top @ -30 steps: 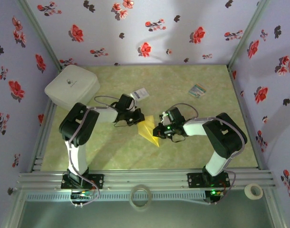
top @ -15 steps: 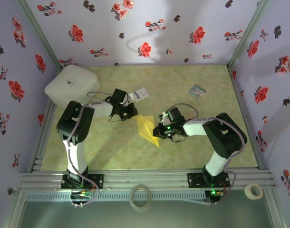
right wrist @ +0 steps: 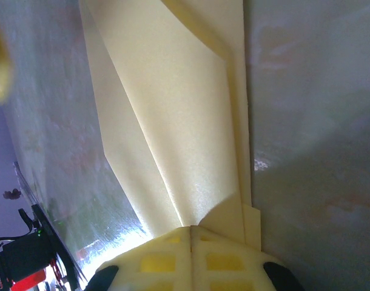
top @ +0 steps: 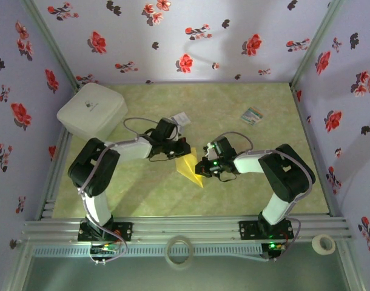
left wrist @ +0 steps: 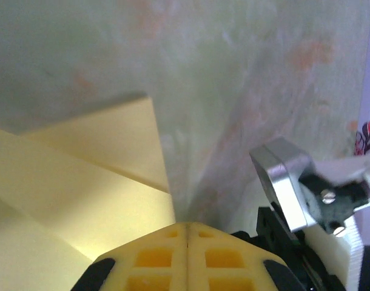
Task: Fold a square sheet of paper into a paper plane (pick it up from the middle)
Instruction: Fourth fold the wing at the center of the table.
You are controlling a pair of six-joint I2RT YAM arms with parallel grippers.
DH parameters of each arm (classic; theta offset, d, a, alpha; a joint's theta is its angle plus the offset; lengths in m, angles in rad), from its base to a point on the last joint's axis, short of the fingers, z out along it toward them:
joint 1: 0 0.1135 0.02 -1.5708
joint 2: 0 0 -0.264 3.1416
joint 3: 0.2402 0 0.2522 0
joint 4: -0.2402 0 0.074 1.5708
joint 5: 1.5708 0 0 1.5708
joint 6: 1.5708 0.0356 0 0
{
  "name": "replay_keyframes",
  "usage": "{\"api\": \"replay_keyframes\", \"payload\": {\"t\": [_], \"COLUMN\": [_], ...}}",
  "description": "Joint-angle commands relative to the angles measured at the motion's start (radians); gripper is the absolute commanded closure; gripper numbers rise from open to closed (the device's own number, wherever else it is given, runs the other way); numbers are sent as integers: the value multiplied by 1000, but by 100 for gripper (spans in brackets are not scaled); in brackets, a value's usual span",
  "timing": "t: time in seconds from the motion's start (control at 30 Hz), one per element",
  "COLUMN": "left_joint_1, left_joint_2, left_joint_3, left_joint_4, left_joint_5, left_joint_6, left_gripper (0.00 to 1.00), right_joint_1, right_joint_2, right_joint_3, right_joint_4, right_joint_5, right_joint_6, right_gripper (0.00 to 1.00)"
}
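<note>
The folded yellow paper (top: 190, 165) lies flat on the table (top: 264, 188) between both arms. Left gripper (left wrist: 188, 227) is closed, tips at its edge; right gripper (right wrist: 191, 229) closed too, tips on it (pinching? can't tell).

The pale green marbled table (top: 245, 194) carries a partly folded yellow sheet of paper (top: 190, 165) lying near its middle. A white box (top: 91, 110) sits at its far left corner. A small white card (top: 181, 118) and a striped card (top: 252, 115) lie farther back.
</note>
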Motion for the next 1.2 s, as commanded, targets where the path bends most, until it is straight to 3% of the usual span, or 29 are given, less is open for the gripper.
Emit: {"api": "replay_keyframes", "payload": {"t": [0.0,0.43,0.63,0.87,1.17], "left_joint_1": [-25,-31,-25,-18,-15], "left_joint_2": [57,131,146,137,137], "left_joint_3": [-23,-101,-127,-135,-133], "left_joint_4": [85,143,160,173,166], "left_joint_5": [56,31,27,30,33], "left_joint_6": [-38,-62,-72,-76,-74], "left_gripper": [97,98,99,100,100], "right_joint_1": [4,4,5,37,34], "right_joint_2": [20,6,-67,2,-21], "right_joint_3": [-41,-27,4,72,-35], "right_joint_4": [-136,-139,-70,-106,-118], "right_joint_5": [45,37,-22,24,43], "right_joint_6": [-11,-2,75,63,39], "right_gripper": [100,100,100,99,97]}}
